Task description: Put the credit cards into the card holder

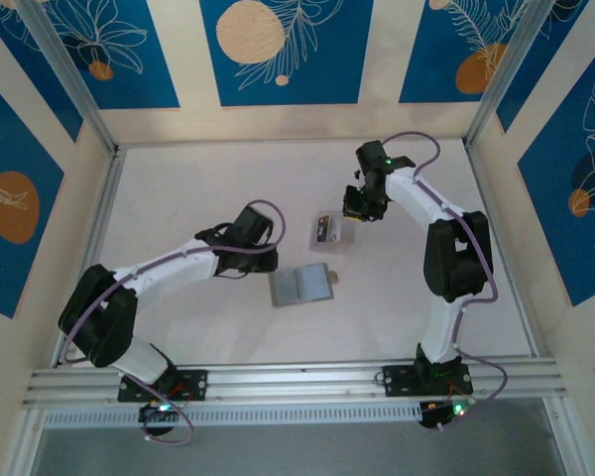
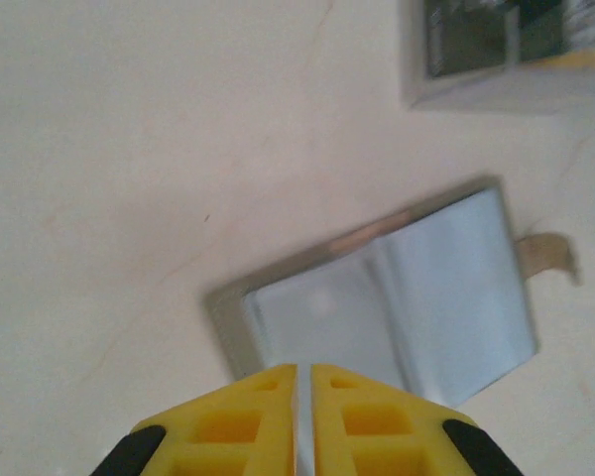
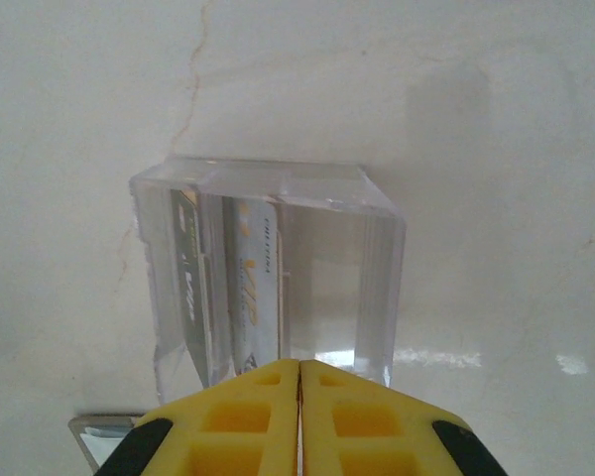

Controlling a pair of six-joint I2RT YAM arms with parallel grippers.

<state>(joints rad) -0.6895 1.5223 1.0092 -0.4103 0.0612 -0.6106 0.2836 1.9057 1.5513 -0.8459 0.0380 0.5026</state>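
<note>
Two credit cards [image 3: 251, 288] in one clear box [image 3: 347, 278]; one card holder [image 2: 416, 297] lies open; both jaws nearly shut.

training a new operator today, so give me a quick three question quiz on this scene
1. True or false: the card holder lies open on the table.
2. Where are the credit cards? A) standing in the clear box B) loose on the table C) tucked inside the card holder
3. Fill in: the left gripper and the right gripper both have their jaws ____.
Key: 1 true; 2 A; 3 nearly shut.
</note>
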